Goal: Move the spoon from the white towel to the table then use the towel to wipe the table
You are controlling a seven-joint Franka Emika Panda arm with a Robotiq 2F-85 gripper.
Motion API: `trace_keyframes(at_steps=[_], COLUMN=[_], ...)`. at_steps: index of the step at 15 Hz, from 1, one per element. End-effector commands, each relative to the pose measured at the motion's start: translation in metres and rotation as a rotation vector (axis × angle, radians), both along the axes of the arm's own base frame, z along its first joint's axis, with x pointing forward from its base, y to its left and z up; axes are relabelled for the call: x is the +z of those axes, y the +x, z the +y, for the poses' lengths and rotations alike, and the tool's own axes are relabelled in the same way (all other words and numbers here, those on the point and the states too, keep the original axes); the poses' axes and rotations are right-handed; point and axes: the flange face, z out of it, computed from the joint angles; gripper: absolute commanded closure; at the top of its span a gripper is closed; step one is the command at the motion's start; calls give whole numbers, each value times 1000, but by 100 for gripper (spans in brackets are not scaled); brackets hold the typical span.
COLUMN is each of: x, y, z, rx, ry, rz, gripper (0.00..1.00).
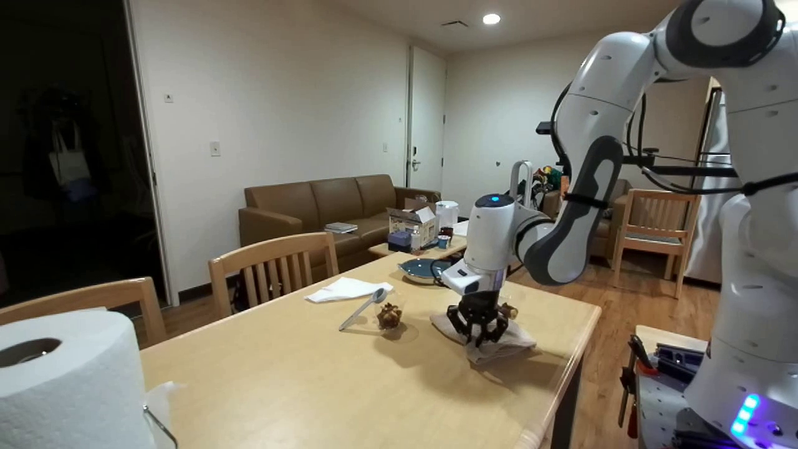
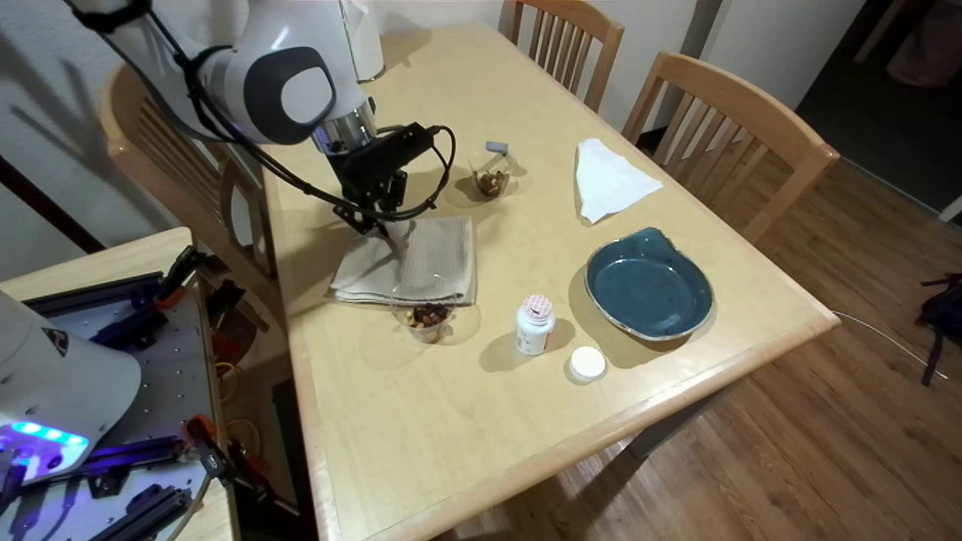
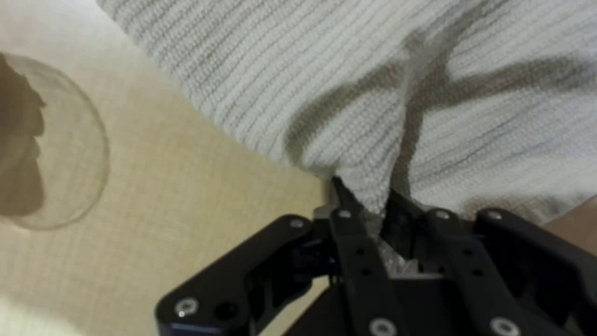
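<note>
The white towel lies folded on the tan table in both exterior views; in the wrist view it fills the top. My gripper points down at the towel and its fingers are shut on a pinched fold, which is drawn up between them. The gripper also shows in an exterior view. The greyish spoon is away from the towel, beside a clear cup; I cannot tell whether it leans on the cup. A grey part of it shows behind that cup.
Clear cups with dark pieces and nuts stand on either side of the towel. A white bottle, white cap, blue dish and paper sheet are on the table. A paper roll stands at one end.
</note>
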Motion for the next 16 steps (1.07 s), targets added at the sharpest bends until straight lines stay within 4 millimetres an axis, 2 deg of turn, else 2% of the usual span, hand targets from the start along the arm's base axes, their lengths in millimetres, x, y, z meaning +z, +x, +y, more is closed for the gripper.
trace_keyframes(at_steps=[1, 3, 5, 7, 13, 16], x=[-1, -5, -12, -17, -8, -3], y=[11, 11, 2, -14, -40, -49], z=[-12, -12, -3, 13, 74, 93], rx=[11, 7, 10, 41, 224, 284], ry=[-6, 1, 15, 32, 81, 115], rz=[-43, -36, 8, 81, 253, 347], gripper=[96, 96, 96, 96, 96, 96])
